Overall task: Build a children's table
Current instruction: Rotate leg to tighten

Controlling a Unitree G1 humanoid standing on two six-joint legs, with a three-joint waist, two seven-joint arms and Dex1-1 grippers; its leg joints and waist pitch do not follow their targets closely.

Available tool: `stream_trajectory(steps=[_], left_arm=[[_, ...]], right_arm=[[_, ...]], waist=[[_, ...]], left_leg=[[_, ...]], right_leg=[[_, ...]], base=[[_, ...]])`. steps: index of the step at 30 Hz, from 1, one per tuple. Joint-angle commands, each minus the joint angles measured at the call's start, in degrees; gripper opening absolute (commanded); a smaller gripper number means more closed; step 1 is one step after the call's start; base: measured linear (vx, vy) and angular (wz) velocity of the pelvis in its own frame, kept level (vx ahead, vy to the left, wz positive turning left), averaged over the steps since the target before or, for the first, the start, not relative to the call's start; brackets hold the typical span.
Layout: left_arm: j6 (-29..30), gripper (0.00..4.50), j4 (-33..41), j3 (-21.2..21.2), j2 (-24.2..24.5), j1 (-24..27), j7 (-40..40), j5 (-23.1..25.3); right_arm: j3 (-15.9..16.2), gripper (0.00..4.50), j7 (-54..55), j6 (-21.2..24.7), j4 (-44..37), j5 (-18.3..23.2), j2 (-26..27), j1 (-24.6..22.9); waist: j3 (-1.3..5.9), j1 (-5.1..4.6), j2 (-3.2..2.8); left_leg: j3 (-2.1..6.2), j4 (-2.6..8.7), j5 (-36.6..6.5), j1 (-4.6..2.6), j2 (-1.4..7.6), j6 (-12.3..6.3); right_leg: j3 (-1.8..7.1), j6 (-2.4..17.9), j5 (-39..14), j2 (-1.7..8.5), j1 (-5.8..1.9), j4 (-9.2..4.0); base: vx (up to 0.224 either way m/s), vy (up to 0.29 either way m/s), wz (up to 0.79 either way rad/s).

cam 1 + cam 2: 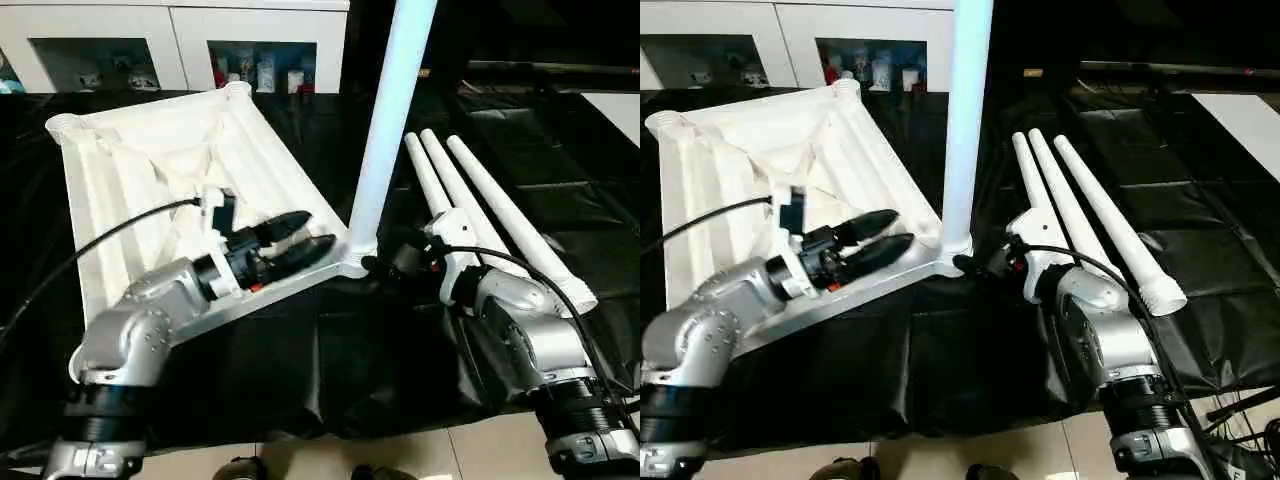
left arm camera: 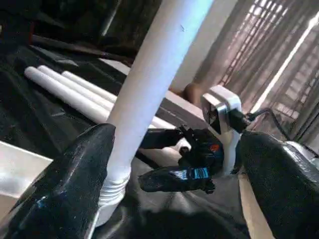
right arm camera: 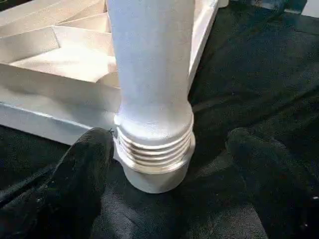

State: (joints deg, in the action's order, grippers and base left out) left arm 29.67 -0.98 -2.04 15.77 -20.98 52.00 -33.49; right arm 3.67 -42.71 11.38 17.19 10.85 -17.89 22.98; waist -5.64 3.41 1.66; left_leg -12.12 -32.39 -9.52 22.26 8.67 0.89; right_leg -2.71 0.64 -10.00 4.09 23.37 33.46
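The children's table top lies upside down on the black cover, its ribs facing up. One white leg stands upright in the near right corner socket, its threaded collar showing above the socket. Three more legs lie side by side to the right. My left gripper hangs open over the top's near rim, its tips pointing at the standing leg and just short of it. From the right, my right gripper is open, with one finger against the collar and the other finger clear of it.
A white cabinet with glass doors stands behind the table. A black cable runs from my left wrist across the top. The black cover's near edge drops to a tiled floor.
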Motion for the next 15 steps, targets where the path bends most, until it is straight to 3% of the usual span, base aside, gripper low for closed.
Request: stream_trajectory(steps=[1,4,5,8,10,12,15], left_arm=[[-1.1,4.44,2.5,2.0,-0.1,1.0,-0.5,1.9],[-1.4,4.44,3.9,5.1,0.8,2.0,-1.3,4.8],[-4.6,4.44,3.3,8.6,2.1,2.1,-2.1,10.1],[-8.8,4.44,0.8,15.4,4.8,1.9,-3.6,19.5],[-9.6,4.44,-0.9,17.6,4.9,1.7,-3.9,21.9],[-9.5,4.44,-3.5,18.6,4.1,0.8,-5.4,23.3],[-10.1,4.29,-8.9,18.7,3.1,-2.5,-10.4,26.6]], right_arm=[[-0.8,4.00,0.2,1.2,-1.6,0.3,-0.1,-0.6],[-0.7,4.00,0.4,1.5,-2.1,0.4,-0.1,-0.9],[-0.6,4.00,0.6,1.6,-2.3,0.5,-0.2,-0.9],[-0.4,4.00,0.9,1.6,-2.3,0.3,-0.3,-0.8],[-0.1,4.00,1.1,1.4,-2.0,-0.4,-0.5,-0.6],[0.2,4.00,1.2,1.3,-1.6,-0.9,-0.6,-0.3],[0.4,4.00,1.2,1.2,-1.4,-1.1,-0.6,0.0]], waist=[[3.03,0.10,-0.16],[3.06,0.00,-0.23],[3.06,0.00,-0.19],[2.96,-0.02,-0.19],[3.12,-0.01,-0.36],[3.33,0.02,-0.43],[3.38,0.07,-0.37]], left_leg=[[2.35,3.73,-11.3,-1.53,4.98,-3.77],[2.32,3.72,-10.8,-1.57,4.92,-4.15],[2.29,3.67,-10.7,-1.58,4.94,-4.20],[2.55,3.84,-11.9,-1.56,5.01,-4.33],[2.47,3.77,-11.5,-1.69,4.95,-3.57],[2.35,3.60,-10.1,-1.70,4.90,-3.22],[2.29,3.43,-9.8,-1.57,4.70,-3.79]], right_leg=[[3.06,12.8,-11.2,4.59,-2.39,-3.57],[2.98,13.0,-10.1,4.43,-2.33,-3.43],[3.02,12.9,-10.2,4.51,-2.34,-3.42],[3.07,10.8,-12.7,4.48,-2.26,-3.83],[3.08,10.6,-12.8,4.53,-2.21,-3.71],[3.04,11.9,-9.5,4.50,-2.28,-3.31],[2.97,13.1,-7.5,4.56,-2.47,-3.23]], base=[[0.000,0.000,0.00],[0.000,0.000,0.00],[0.000,0.000,0.00],[0.000,0.000,0.00],[0.000,0.000,0.00],[0.000,0.000,0.00],[0.000,0.000,0.00]])
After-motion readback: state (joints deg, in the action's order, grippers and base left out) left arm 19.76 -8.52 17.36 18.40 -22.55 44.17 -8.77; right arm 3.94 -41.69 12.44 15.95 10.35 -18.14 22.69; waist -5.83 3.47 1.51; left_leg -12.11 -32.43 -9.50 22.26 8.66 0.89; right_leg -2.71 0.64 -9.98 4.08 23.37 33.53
